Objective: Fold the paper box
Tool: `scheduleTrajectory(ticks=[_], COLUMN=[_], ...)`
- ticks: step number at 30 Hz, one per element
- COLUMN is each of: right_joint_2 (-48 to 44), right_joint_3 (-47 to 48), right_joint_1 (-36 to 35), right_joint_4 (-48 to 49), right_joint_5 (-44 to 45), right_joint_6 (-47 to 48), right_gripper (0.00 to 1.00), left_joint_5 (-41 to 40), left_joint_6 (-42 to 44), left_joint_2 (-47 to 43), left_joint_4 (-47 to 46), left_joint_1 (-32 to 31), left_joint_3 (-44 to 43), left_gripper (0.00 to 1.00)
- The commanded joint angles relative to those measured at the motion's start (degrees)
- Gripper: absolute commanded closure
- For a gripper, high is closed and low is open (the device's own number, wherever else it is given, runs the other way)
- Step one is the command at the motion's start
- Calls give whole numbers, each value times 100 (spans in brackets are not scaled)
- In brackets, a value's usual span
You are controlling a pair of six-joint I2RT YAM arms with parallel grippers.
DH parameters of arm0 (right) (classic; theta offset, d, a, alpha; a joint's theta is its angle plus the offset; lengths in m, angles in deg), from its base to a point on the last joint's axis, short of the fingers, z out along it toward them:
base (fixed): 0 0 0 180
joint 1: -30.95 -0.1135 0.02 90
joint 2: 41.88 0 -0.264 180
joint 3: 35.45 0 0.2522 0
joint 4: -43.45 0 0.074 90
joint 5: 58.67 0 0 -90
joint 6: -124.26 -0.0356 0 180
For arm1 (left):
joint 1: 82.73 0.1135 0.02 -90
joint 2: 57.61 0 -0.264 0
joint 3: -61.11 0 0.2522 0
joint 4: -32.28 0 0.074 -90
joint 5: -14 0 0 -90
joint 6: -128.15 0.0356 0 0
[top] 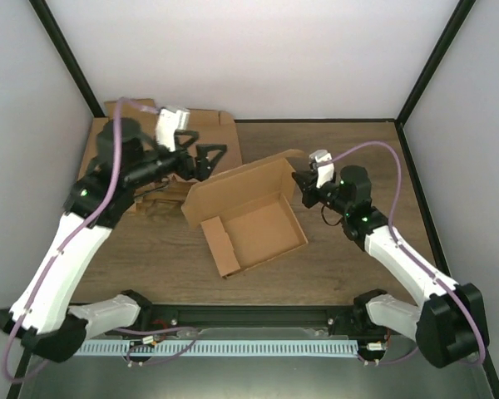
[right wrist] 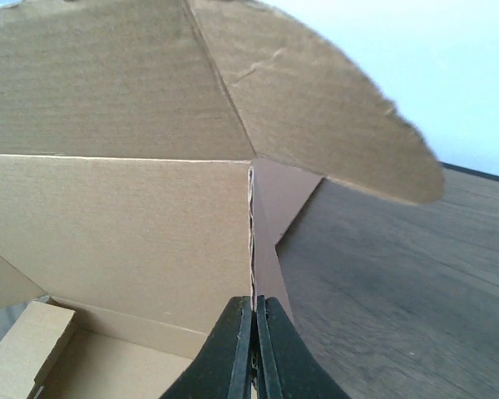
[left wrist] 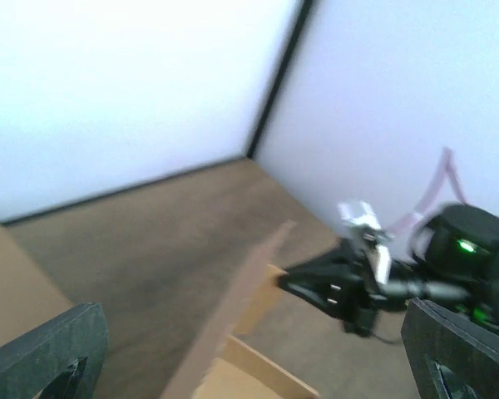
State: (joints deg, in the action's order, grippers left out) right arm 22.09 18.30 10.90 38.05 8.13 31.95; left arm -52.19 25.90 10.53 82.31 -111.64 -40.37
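White walls enclose a wooden tabletop (top: 349, 150). From above, the paper box (top: 254, 229) sits at its centre, lid raised. The left claw (top: 212, 158) hangs beyond its far-left corner. Left wrist: those fingers (left wrist: 41, 349) stand wide apart. Right wrist: the right claw (right wrist: 254, 332) is pinched together on the box's corner edge.

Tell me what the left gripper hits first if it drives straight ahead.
Probably the box's raised lid, standing edge-on between the open left gripper's fingers in its wrist view; the right gripper lies beyond. Depth is unclear.
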Motion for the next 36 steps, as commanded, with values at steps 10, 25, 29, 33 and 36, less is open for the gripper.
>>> scheduleTrajectory(ticks=[10,25,29,33,36], right_joint_2=[-884,-695,-633,-590,-569], right_joint_3=[-263,162,148,167,193], right_joint_1=[2,0,-3,0,-3], right_joint_4=[-963,-1670,-1626,-1590,-1570], right_joint_5=[1274,1110,972,949,901], right_joint_6=[-373,-501,-482,-449,-426], right_gripper=[99,99,99,99,99], left_joint_5=[-2328,-2635,-2470,-1514,-1084], left_joint_6=[-2,-447,-318,-245,-103], left_joint_2=[-1441,-1923,-1506,-1188,-979], left_joint_4=[0,-653,-612,-1152,-1512], left_joint_1=[234,244,574,1012,1195], left_joint_3=[2229,3832,3763,3830,3842], left_gripper=[0,5,12,12,12])
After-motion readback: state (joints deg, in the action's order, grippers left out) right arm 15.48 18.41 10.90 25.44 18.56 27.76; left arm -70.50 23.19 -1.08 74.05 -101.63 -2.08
